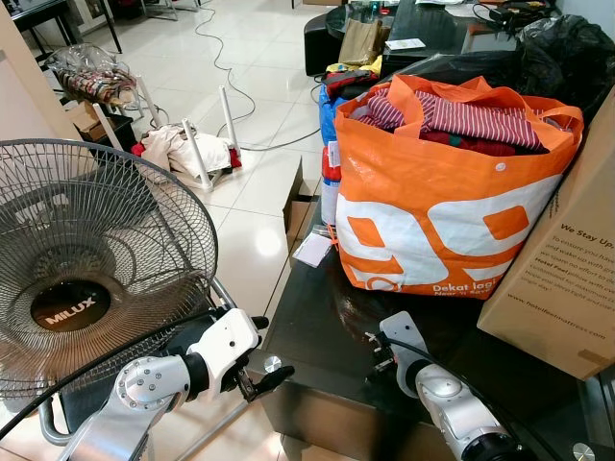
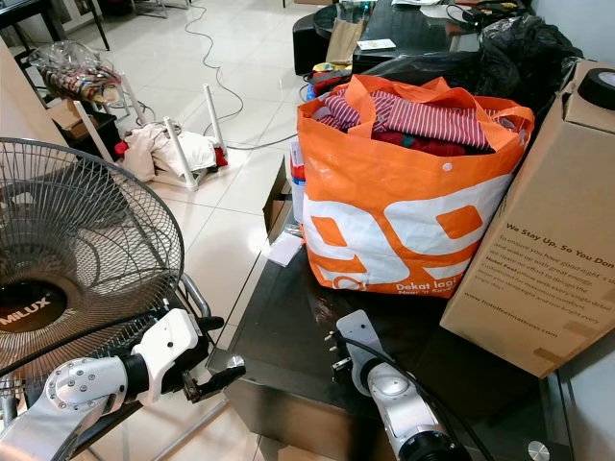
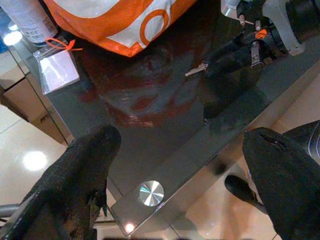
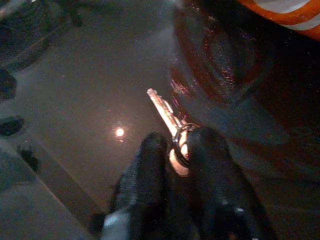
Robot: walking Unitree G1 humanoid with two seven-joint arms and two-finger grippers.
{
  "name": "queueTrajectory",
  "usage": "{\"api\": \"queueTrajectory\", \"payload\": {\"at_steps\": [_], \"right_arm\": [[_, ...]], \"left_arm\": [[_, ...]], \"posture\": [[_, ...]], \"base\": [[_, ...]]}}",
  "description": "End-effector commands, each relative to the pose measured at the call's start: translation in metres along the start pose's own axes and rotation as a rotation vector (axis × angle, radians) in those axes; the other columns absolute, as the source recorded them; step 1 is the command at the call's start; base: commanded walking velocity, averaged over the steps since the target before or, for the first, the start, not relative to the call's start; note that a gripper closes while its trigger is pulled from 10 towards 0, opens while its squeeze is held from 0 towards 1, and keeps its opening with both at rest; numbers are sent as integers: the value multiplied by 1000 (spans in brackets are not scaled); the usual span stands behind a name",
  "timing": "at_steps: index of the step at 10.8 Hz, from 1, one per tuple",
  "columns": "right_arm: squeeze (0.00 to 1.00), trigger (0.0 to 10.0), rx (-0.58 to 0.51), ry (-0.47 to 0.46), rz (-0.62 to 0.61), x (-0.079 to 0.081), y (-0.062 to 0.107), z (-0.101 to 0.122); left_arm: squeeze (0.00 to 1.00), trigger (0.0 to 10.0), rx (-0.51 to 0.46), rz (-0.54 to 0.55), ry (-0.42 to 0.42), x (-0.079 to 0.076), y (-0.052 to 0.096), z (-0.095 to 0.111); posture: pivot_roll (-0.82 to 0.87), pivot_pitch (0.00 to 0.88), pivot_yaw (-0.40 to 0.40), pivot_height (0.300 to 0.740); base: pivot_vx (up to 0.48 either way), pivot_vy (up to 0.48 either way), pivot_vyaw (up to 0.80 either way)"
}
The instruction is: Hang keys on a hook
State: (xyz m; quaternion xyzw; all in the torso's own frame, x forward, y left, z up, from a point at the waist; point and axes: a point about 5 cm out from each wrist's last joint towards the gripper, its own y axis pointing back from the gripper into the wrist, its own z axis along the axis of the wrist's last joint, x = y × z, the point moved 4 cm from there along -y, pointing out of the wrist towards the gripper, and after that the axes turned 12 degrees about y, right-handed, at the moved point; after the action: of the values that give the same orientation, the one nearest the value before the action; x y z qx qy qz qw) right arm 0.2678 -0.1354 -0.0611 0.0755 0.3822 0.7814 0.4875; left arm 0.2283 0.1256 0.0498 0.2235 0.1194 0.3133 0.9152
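A: Item one, the key [image 4: 167,114]. Location?

B: On or just above the dark glass table [image 1: 317,331], near its front edge, in front of the orange bag [image 1: 447,192]. The blade points away from the fingers; whether its tip touches the glass cannot be told.

A: Holder?

B: Right gripper [image 4: 181,150]. Its two black fingers are pressed together on the key's ring end, pinching it. From the head views the gripper sits low over the table, silver arm reaching in from the robot's right.

A: Item two, left gripper [image 3: 175,175].

B: Fingers spread wide, nothing between them. It hangs off the table's front corner, beside the fan [image 1: 86,279], looking down at a round metal stud [image 3: 151,193] in the glass.

A: Hook?

B: None listed. No hook can be made out among the bag, the cardboard box [image 1: 567,279], the card sleeve [image 3: 57,72] or the floor clutter.

A: Progress entry?

B: Judged early stage. Pickup appears secured or nearly so. Outstanding: lift clear of the glass, find the hook, carry the key over, slip the ring on, release. Most of the task remains.
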Motion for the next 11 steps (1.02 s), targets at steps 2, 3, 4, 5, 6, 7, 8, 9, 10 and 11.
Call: {"api": "queueTrajectory", "payload": {"at_steps": [2,3,4,5,6,7,8,9,10,11], "right_arm": [[0,0,16,8,-2,1,-1,-2],[0,0,18,9,-2,1,-1,-3],[0,0,20,10,-2,1,-1,-3],[0,0,24,13,-3,2,-1,-4],[0,0,26,13,-4,2,-2,-4],[0,0,25,11,-6,1,-2,-4],[0,0,18,1,-16,0,-2,-3],[0,0,-2,-24,-31,-4,-1,0],[0,0,-67,-71,-44,-12,4,9],[0,0,-134,-89,-37,-17,13,18]], "left_arm": [[0,10000,7,9,-7,3,3,0],[0,10000,7,9,-8,3,2,0],[0,10000,7,8,-8,3,2,1],[0,10000,7,9,-8,4,2,1],[0,10000,7,10,-8,4,1,1],[0,10000,7,10,-9,5,1,1],[0,10000,6,12,-10,6,1,0],[0,10000,5,15,-11,6,1,0],[0,10000,-4,30,-11,8,2,2],[0,10000,-20,47,-1,11,4,4]], "posture": [[-79,0,72,740],[-79,0,71,740],[-79,0,71,740],[-77,0,70,740],[-76,0,70,740],[-75,0,71,740],[-75,0,72,740],[-70,0,73,740],[-65,0,74,740],[-63,0,76,740]], "base": [[0,0,0],[0,0,0],[0,0,0],[0,0,0],[0,0,0],[0,0,0],[0,0,0],[0,0,0],[0,0,0],[0,0,0]]}}
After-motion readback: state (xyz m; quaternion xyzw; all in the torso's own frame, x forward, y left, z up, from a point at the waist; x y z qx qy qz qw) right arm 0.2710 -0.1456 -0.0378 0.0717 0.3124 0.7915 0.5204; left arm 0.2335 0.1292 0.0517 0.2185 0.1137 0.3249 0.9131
